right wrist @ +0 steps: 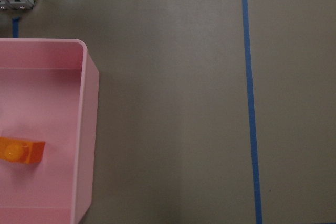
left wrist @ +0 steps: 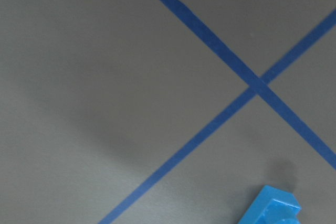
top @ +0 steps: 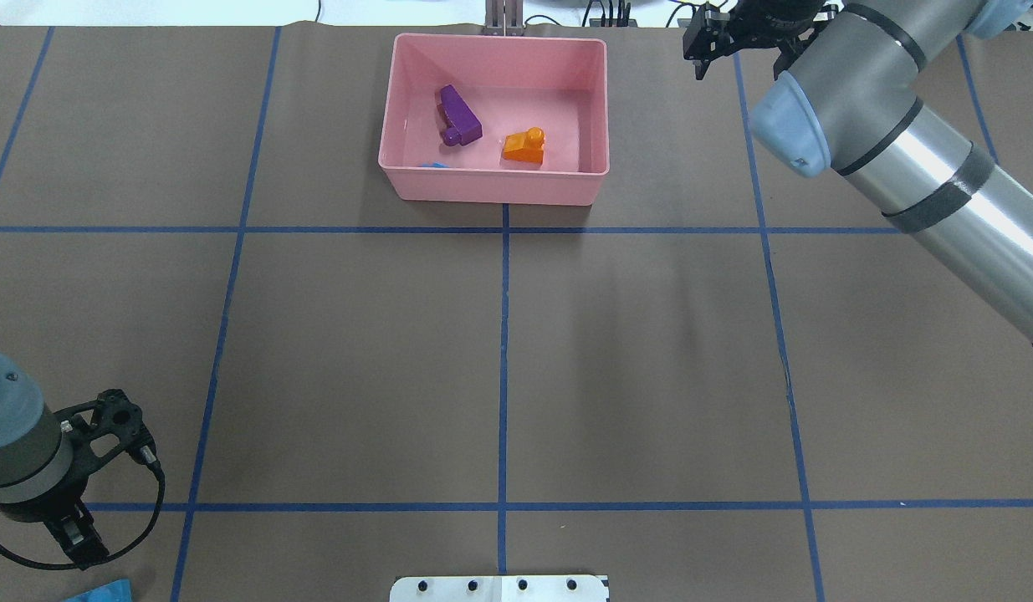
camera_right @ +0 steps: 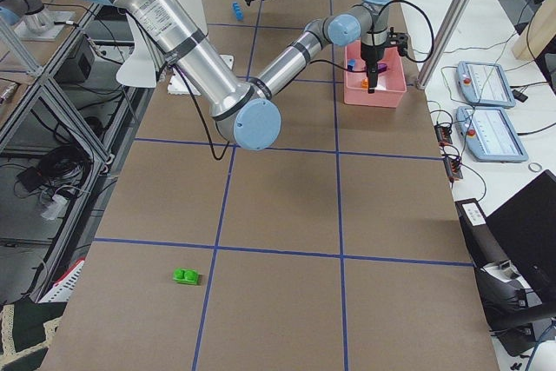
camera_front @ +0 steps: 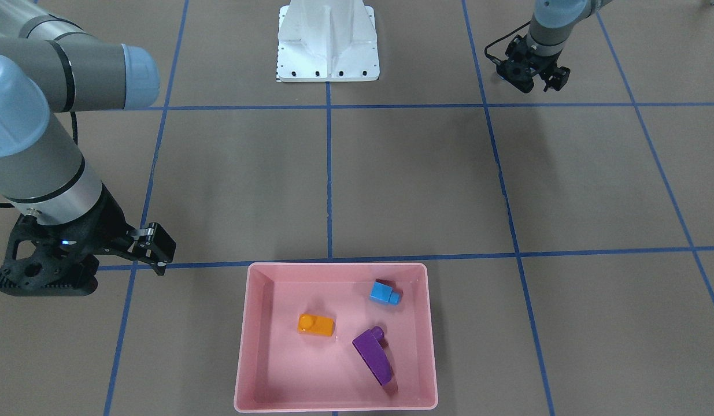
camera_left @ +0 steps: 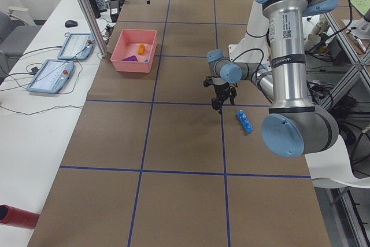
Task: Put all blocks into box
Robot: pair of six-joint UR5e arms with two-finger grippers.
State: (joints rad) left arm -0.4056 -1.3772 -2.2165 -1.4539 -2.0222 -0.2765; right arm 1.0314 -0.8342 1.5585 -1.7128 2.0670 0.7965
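Observation:
The pink box [camera_front: 258, 346] holds an orange sloped block [camera_front: 316, 325], a small blue cube [camera_front: 385, 292] and a purple sloped block [camera_front: 373, 355]. My right gripper [camera_front: 163, 254] hovers beside the box, outside its wall, open and empty. Its wrist view shows the box wall [right wrist: 86, 129] and the orange block [right wrist: 21, 150]. A long blue bar [camera_left: 244, 121] lies on the table close to my left gripper [camera_front: 543, 84], which is open and holds nothing. The bar's end [left wrist: 273, 211] shows in the left wrist view. A green block [camera_right: 185, 276] lies alone far down the table.
The white metal base [camera_front: 328, 46] stands at the robot's side of the table. Blue tape lines [top: 503, 359] cross the brown surface. Beyond the box's edge are tablets [camera_right: 493, 84] and a metal post [camera_right: 452, 15].

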